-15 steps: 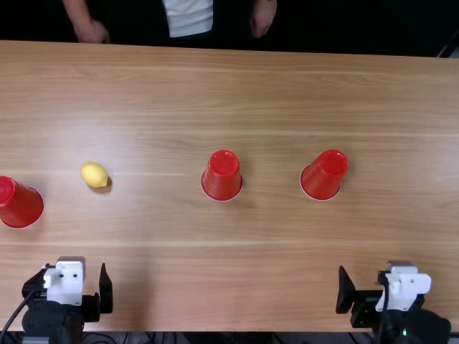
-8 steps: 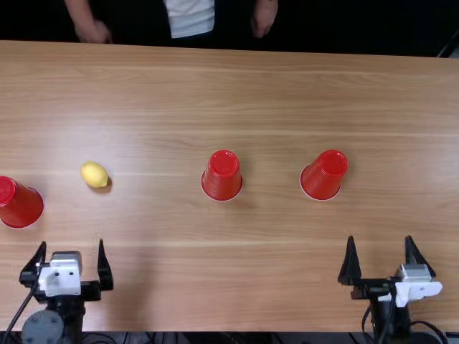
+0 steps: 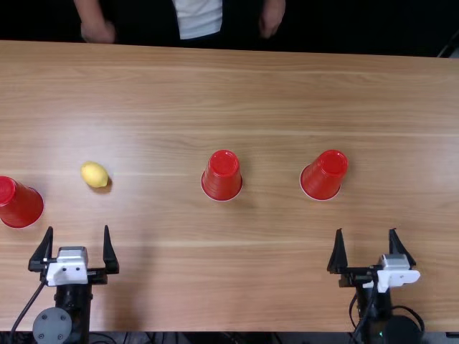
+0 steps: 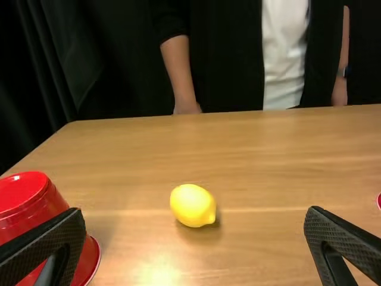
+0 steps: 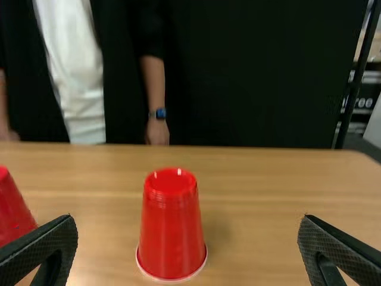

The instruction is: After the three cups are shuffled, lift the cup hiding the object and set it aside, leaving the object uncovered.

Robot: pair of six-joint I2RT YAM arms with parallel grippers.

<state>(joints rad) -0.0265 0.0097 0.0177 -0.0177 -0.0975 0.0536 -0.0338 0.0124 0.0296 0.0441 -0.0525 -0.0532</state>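
Note:
A yellow lemon-shaped object (image 3: pixel 95 174) lies uncovered on the table's left side, also in the left wrist view (image 4: pixel 193 205). Three upside-down red cups stand in a row: one at the far left edge (image 3: pixel 17 203) (image 4: pixel 36 220), one in the middle (image 3: pixel 222 175), one on the right (image 3: pixel 324 174) (image 5: pixel 171 223). My left gripper (image 3: pixel 76 247) is open near the front edge, below the lemon, with nothing between its fingers (image 4: pixel 41 247). The right gripper (image 3: pixel 366 250) is open near the front edge, below the right cup, holding nothing.
A person stands across the table (image 3: pixel 197 16) with hands hanging at the far edge, touching nothing. The light wooden table (image 3: pixel 229 93) is bare behind the cups.
Both arms have shifted and turned a little near the front edge, fingers still spread open. Cups and lemon have not moved.

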